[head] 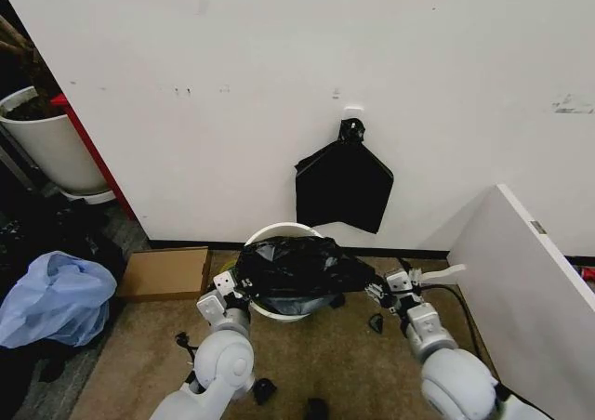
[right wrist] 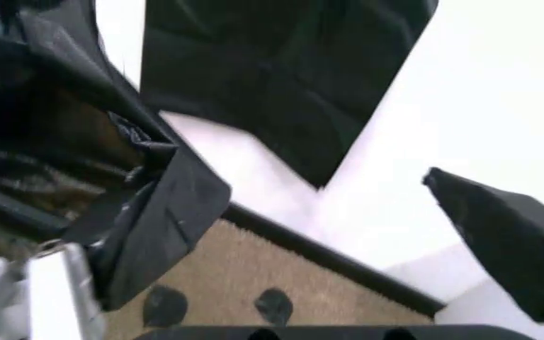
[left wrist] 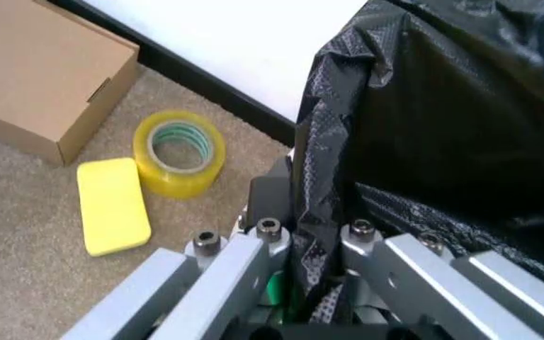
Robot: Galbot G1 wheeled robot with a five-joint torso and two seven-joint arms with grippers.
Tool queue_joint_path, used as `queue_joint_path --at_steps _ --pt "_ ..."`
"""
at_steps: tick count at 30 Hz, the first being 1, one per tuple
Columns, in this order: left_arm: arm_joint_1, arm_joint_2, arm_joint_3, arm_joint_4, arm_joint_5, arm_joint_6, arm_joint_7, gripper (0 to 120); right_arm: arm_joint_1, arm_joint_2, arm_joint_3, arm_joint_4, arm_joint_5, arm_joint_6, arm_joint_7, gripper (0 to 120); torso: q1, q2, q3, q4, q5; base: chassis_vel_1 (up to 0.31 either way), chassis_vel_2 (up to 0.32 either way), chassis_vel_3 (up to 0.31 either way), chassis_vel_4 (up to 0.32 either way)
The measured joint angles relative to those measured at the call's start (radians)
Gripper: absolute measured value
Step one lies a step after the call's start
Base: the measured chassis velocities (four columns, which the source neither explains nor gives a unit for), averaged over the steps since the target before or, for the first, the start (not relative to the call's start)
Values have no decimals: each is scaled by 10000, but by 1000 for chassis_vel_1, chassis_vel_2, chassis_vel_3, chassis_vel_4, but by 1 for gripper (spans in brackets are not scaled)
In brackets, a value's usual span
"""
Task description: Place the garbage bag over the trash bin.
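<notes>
- The left gripper (head: 226, 285) is low in the head view, at the left side of the garbage bag (head: 297, 264); in the left wrist view its fingers (left wrist: 253, 258) are closed nearly together on a fold of the black plastic (left wrist: 423, 134)
- The right gripper (head: 389, 288) is at the bag's right edge; in the right wrist view one dark finger (right wrist: 508, 241) stands well apart from the bag (right wrist: 111, 177), which hangs at the other side, so the fingers look spread wide, and I cannot tell if the bag is pinched there
- The trash bin (head: 277, 310) stands on the carpet between the two grippers; the garbage bag is stretched across its top and hides the inside, with the white rim showing behind and below
- On the carpet just beside the left gripper lie a yellow sponge (left wrist: 113, 205) and a roll of yellow tape (left wrist: 179, 152), the two touching or nearly so
- Near them, against the wall, sits a cardboard box (head: 165, 272), closed
- Farther left lies a pale blue plastic bag (head: 51, 297)
- On the wall behind the bin hangs a flat black bundle (head: 344, 188)
- At the far left stands a bigger white tub (head: 51, 146) with a dark inside
</notes>
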Motion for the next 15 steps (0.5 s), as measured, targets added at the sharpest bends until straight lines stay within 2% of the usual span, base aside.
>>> queue_joint_path --at_steps 5,7,8,11,13,15 --pt "41 54 6 -106 -48 24 -6 1 63 -317 180 118 631 -111 -403 100 0 0 0 0 0 0 0 0 0" --pt "104 94 -1 -157 -76 36 -7 1 97 -441 399 125 2118 -18 -1288 100 0 0 0 0 0 0 0 0 0" --pt "104 94 -1 -157 -76 36 -7 1 97 -441 399 125 2118 -18 -1288 100 0 0 0 0 0 0 0 0 0" --pt "181 153 -20 -179 -88 43 -8 1 223 -396 533 230 3744 322 -2057 100 0 0 0 2 0 0 0 0 0" --pt "202 159 -23 -192 -95 44 -8 1 300 -322 545 232 4039 561 -2276 100 0 0 0 2 0 0 0 0 0" --pt "218 155 -24 -222 -100 49 -8 1 343 -314 547 204 3621 946 -2552 100 0 0 0 1 0 0 0 0 0"
